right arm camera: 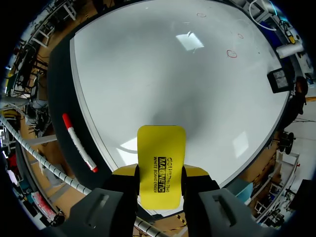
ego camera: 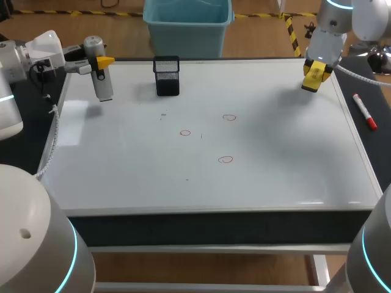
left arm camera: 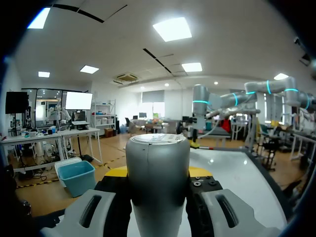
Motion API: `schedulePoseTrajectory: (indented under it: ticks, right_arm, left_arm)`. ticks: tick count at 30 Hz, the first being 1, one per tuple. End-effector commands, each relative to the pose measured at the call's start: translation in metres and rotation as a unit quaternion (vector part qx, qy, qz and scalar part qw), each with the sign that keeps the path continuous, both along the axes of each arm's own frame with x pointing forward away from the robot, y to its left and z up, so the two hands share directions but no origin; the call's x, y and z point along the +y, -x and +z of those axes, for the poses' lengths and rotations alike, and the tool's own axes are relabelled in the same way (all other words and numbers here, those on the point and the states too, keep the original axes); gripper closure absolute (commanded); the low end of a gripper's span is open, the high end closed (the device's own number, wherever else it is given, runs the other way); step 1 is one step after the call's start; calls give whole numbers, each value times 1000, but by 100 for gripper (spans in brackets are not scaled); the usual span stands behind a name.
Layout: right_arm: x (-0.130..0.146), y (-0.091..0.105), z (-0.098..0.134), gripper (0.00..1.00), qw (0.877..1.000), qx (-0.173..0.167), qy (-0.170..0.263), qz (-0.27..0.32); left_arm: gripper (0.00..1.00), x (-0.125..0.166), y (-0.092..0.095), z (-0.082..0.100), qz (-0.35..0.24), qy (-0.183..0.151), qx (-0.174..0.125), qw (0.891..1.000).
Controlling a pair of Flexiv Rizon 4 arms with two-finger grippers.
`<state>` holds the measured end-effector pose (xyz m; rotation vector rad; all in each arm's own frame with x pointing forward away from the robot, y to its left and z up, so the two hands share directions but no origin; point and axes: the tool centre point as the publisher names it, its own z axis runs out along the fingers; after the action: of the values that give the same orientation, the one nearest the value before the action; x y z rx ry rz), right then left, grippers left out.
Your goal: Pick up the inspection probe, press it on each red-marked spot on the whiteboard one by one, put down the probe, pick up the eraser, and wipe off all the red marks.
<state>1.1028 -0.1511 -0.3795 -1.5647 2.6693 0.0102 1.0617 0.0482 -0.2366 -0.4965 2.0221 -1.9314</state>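
- A large white whiteboard lay flat on the dark worktop, covering most of it.
- Three small red-marked rings were drawn near the middle of the board: one towards the left, one farther back and to the right, and one nearest the front. They stood apart from one another, and neither arm was over them.
- The left gripper pinched a grey cylindrical metal inspection probe from two sides. The probe hung roughly upright over the board's far left corner. The left wrist view showed its round top between the yellow tips. Its lower end hung clear of the board.
- The right gripper was closed on a flat yellow rectangular whiteboard eraser, held from two sides above the board's far right corner and well apart from the marks.
- A black wire-mesh pen holder stood upright on the far edge of the board, just to the right of the probe.
- A red-capped white marker pen lay on the worktop just beside the board's right edge.
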Motion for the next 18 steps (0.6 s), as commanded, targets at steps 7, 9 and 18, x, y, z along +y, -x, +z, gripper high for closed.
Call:
schedulePoseTrajectory:
  ticks: [7,9,18]
  right_arm:
    - [-1,0,2,100,1000,0,1,1]
    - [-1,0,2,100,1000,0,1,1]
    - [-1,0,2,100,1000,0,1,1]
  left_arm:
    - [100,0,-1,0,0,1,-2,1000]
    - [100,0,-1,0,0,1,-2,1000]
    - [100,-32,27,6,-27,-3,-12,1000]
